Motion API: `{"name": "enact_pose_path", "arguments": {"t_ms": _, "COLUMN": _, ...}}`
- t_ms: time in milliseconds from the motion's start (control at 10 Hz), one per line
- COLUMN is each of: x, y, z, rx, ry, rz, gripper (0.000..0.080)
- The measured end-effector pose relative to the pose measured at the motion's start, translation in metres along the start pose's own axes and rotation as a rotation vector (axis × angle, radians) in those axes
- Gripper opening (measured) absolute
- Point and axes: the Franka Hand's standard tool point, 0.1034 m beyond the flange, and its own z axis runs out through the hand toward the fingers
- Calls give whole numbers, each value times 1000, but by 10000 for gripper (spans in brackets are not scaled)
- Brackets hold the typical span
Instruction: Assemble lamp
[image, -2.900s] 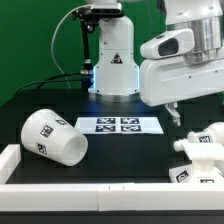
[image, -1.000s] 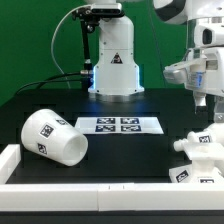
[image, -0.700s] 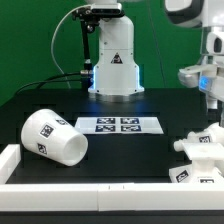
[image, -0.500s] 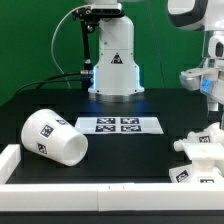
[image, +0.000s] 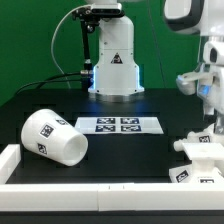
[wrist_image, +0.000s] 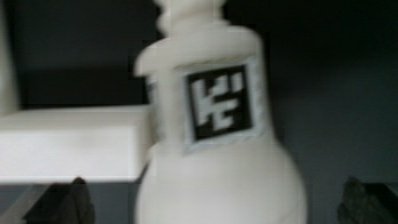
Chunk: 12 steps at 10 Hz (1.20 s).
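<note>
The lamp's bulb (image: 200, 144) lies on its side at the exterior view's right, narrow neck toward the middle, a tag on its body. In the wrist view the bulb (wrist_image: 214, 130) fills the middle. My gripper (wrist_image: 217, 205) is open, one dark finger (wrist_image: 68, 202) on each side of the bulb's wide end, with gaps showing. In the exterior view the gripper (image: 217, 112) hangs just above the bulb, partly cut off by the frame edge. The shade (image: 55, 140) lies on its side at the left. The base (image: 198, 177) sits in front of the bulb.
The marker board (image: 120, 125) lies flat in the middle of the black table. A white rail (image: 90, 190) borders the table's front and left. The robot's pedestal (image: 113, 60) stands at the back with cables to its left.
The arm has swung to the exterior view's right, moving from over the table's middle-right to above the bulb at the frame edge. The parts have not moved.
</note>
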Motion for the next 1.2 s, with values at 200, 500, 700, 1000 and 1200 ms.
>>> {"name": "enact_pose_path", "arguments": {"t_ms": 200, "x": 1, "y": 3, "z": 8, "rx": -11, "ry": 12, "rz": 4, "gripper": 698}}
{"name": "enact_pose_path", "arguments": {"t_ms": 500, "x": 1, "y": 5, "z": 7, "rx": -16, "ry": 16, "rz": 5, "gripper": 671}}
{"name": "enact_pose_path", "arguments": {"t_ms": 700, "x": 1, "y": 5, "z": 7, "rx": -17, "ry": 16, "rz": 6, "gripper": 498}}
{"name": "enact_pose_path", "arguments": {"t_ms": 1000, "x": 1, "y": 6, "z": 7, "rx": -18, "ry": 16, "rz": 6, "gripper": 409}}
{"name": "enact_pose_path", "arguments": {"t_ms": 1200, "x": 1, "y": 6, "z": 6, "rx": -19, "ry": 16, "rz": 7, "gripper": 409}}
